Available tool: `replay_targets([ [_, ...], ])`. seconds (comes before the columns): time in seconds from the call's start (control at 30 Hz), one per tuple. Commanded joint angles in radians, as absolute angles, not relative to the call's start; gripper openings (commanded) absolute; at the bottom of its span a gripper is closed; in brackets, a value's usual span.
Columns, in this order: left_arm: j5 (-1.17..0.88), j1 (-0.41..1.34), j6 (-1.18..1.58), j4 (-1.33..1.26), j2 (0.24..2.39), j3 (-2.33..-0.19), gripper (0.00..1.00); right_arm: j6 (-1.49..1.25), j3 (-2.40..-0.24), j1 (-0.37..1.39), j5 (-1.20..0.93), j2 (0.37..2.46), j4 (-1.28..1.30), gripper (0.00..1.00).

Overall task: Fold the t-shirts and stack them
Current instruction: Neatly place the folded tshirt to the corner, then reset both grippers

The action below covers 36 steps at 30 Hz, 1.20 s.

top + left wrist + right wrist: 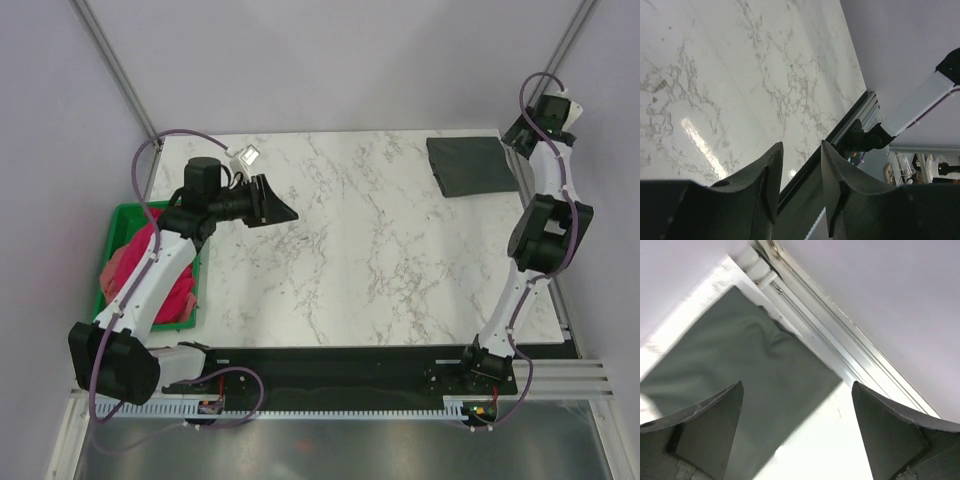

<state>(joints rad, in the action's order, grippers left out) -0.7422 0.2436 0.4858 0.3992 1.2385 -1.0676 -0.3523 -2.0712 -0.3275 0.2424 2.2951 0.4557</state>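
A dark charcoal grey t-shirt (474, 165) lies folded flat at the table's far right corner; it also shows in the right wrist view (740, 365). My right gripper (517, 137) (797, 385) hovers over the shirt's right edge, jaws wide open and empty. A magenta-pink t-shirt (172, 288) and a paler salmon-pink one (117, 264) lie crumpled in the green bin (126, 213), partly hidden by my left arm. My left gripper (277, 207) (801, 145) is over the table's left part, pointing right, its jaws slightly apart with nothing between them.
The white marble table (360, 250) has a black rail (340, 360) along its near edge, which also shows in the left wrist view (840, 135). Grey walls and metal frame posts (115, 70) close in the back and sides.
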Motion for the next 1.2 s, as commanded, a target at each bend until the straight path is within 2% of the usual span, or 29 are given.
replay_targets([
  [0.0, -0.756, 0.244, 0.525, 0.379, 1.224, -1.192, 0.45, -0.449, -2.004, -0.33, 0.247, 2.031, 0.577, 0.98],
  [0.07, -0.735, 0.244, 0.529, 0.38, 1.226, -1.236, 0.47, -0.463, -1.921, -0.321, 0.155, 1.915, 0.664, 0.98],
  [0.1, -0.727, 0.244, 0.528, 0.379, 1.227, -1.247, 0.53, -0.466, -1.892, -0.315, 0.073, 1.878, 0.696, 0.98],
  [0.17, -0.707, 0.241, 0.52, 0.379, 1.227, -1.27, 0.54, -0.457, -1.765, -0.288, -0.064, 1.755, 0.744, 0.98],
  [0.2, -0.703, 0.239, 0.517, 0.379, 1.229, -1.276, 0.55, -0.45, -1.702, -0.276, -0.093, 1.703, 0.738, 0.98],
  [0.23, -0.7, 0.239, 0.496, 0.38, 1.227, -1.278, 0.61, -0.445, -1.578, -0.241, -0.104, 1.595, 0.73, 0.98],
  [0.3, -0.687, 0.238, 0.474, 0.379, 1.215, -1.27, 0.74, -0.452, -1.467, -0.197, -0.151, 1.434, 0.712, 0.98],
  [0.47, -0.672, 0.235, 0.494, 0.379, 1.172, -1.212, 0.84, -0.502, -1.133, 0.01, -0.227, 1.122, 0.573, 0.98],
  [0.5, -0.679, 0.235, 0.505, 0.38, 1.16, -1.198, 1.0, -0.511, -1.087, 0.03, -0.247, 1.035, 0.552, 0.98],
  [0.6, -0.774, 0.23, 0.508, 0.382, 1.141, -1.151, 1.0, -0.574, -0.938, 0.041, -0.294, 0.913, 0.515, 0.98],
  [0.7, -0.805, 0.23, 0.512, 0.382, 1.1, -1.098, 1.0, -0.594, -0.908, 0.041, -0.302, 0.85, 0.531, 0.98],
  [1.17, -0.721, 0.23, 0.449, 0.387, 0.911, -1.032, 0.98, -0.592, -0.965, 0.041, -0.322, 0.785, 0.561, 0.98],
])
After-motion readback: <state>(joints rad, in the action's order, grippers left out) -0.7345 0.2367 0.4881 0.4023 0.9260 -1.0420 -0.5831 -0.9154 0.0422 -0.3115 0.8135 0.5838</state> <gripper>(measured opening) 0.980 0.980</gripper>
